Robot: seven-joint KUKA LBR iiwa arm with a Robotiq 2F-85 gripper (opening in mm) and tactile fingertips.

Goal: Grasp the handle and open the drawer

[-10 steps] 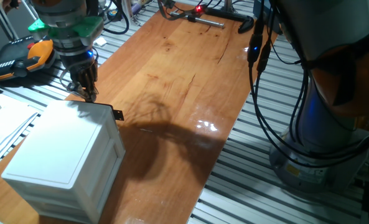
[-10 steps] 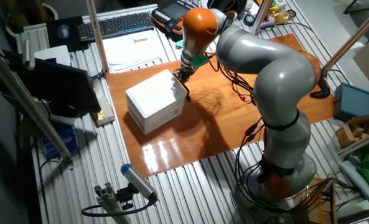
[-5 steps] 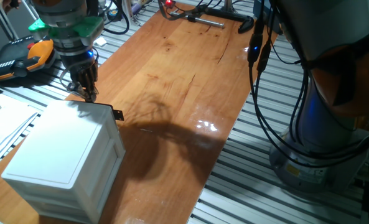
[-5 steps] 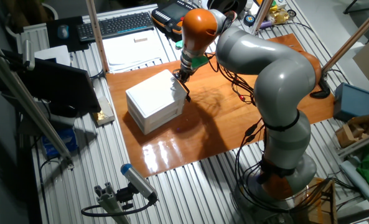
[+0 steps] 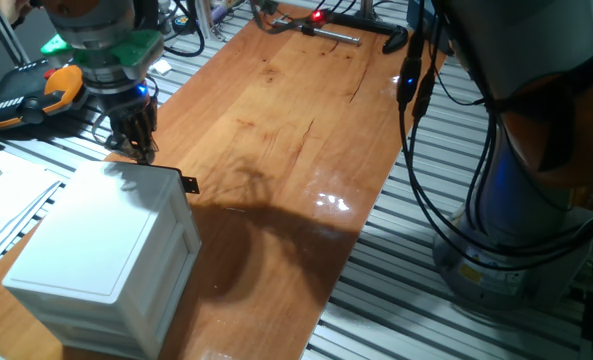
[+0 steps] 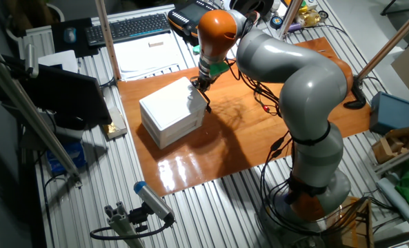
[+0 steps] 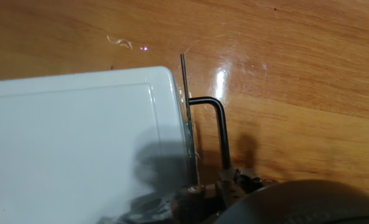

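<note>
In the hand view the claw (image 7: 209, 190) is a dark blur cut off at six o'clock, so its opening cannot be told. The cabinet (image 7: 78, 149) runs off at nine o'clock. From the other fixed view the handle (image 6: 208, 108) is a small black tab at the cabinet's top edge.

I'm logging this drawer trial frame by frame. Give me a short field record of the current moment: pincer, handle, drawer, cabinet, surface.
pincer: low at the cabinet's top front edge, on the handle side; open or shut cannot be told
handle: small black tab sticking out from the top drawer's front; the hand view shows a thin black loop
drawer: top tier, looks closed, flush with the tiers below
cabinet: small, white, upright
table: glossy wood board on a slatted metal bench
</note>
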